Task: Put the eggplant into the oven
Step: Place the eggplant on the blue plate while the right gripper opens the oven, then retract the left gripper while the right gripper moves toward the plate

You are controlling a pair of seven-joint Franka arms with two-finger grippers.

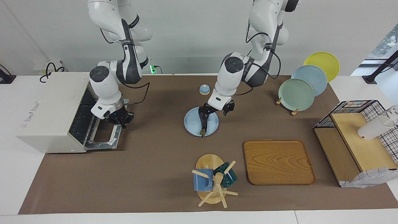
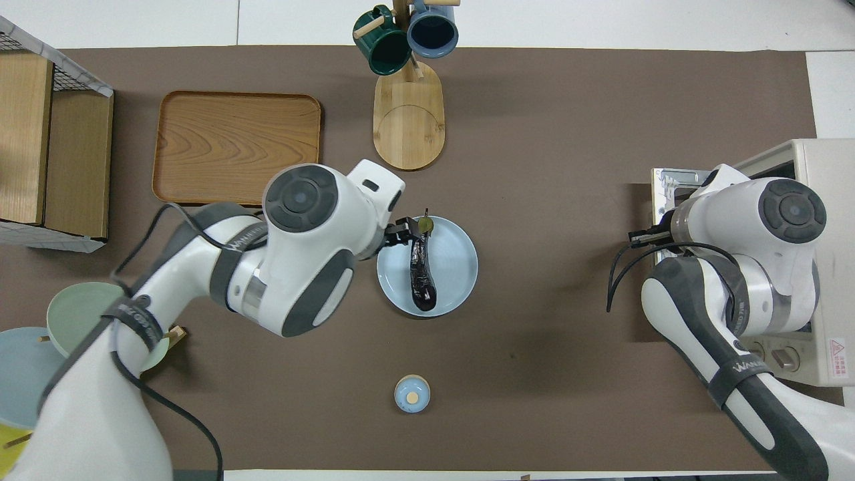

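Purple eggplant [image 1: 202, 121] lying on plate [image 1: 191, 123]; left gripper [image 1: 217, 109] spread wide: eggplant released. Right gripper [image 1: 117, 119] pinching oven [image 1: 49, 109] door.

bright, even light from overhead; both views are sharp. soft, short shadows fall on the brown worktop [image 1: 149, 174] beside the oven [image 1: 49, 112] and under the arms. no glare or visible edge distortion.

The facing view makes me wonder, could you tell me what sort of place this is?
Probably a lab bench staged as a kitchen: a cream-white toaster oven, a wooden mug tree and coloured plates on a rack, on a brown mat.
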